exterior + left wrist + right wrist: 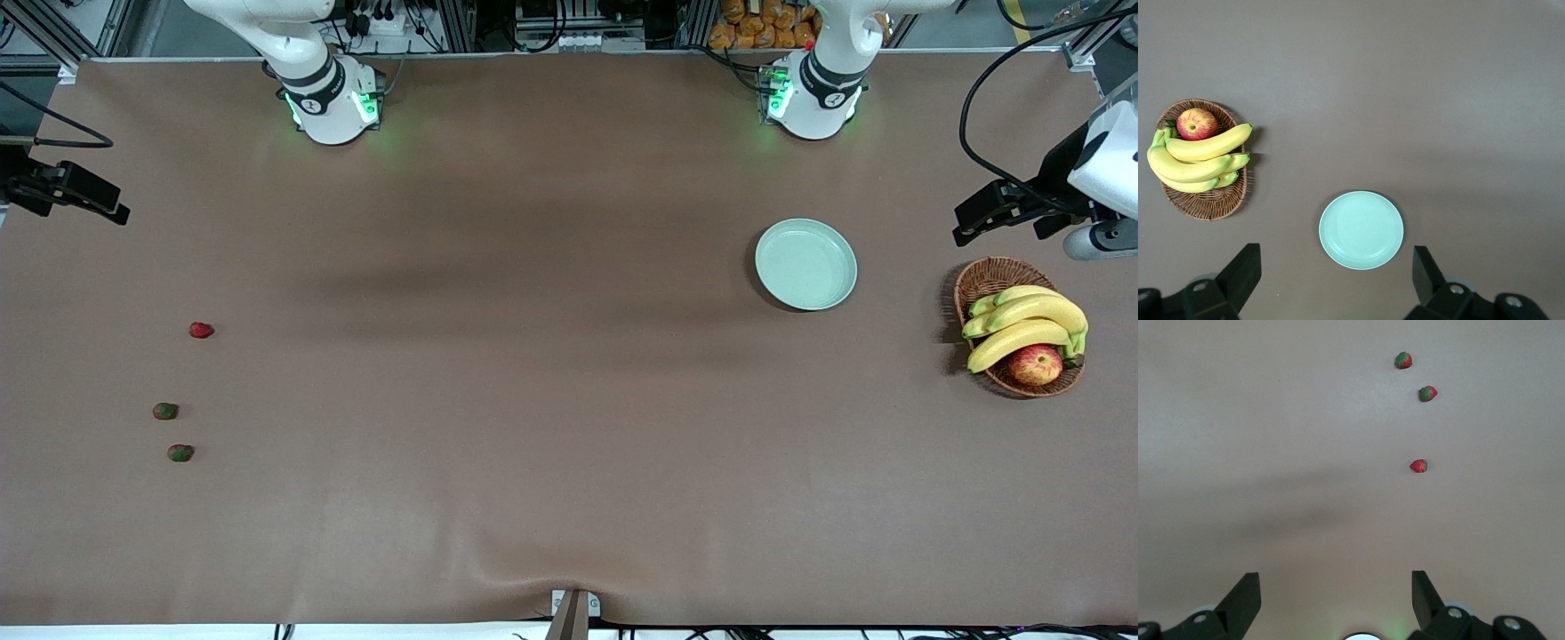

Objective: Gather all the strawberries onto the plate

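Three strawberries lie apart on the brown cloth toward the right arm's end of the table: one (202, 330) (1419, 465) farthest from the front camera, one (165, 411) (1427, 393) in the middle, and one (180, 453) (1403, 361) nearest. The pale mint-green plate (805, 264) (1361, 220) sits empty toward the left arm's end. My left gripper (973, 222) (1336, 253) hangs open and empty, high over the cloth beside the basket. My right gripper (107, 206) (1335, 577) hangs open and empty, high over the table's edge at the right arm's end.
A brown wicker basket (991, 271) (1205, 203) with bananas (1022, 324) (1198, 160) and a red-yellow apple (1036, 364) (1197, 123) stands beside the plate, closer to the left arm's end. A small clamp (573, 609) sits at the table's front edge.
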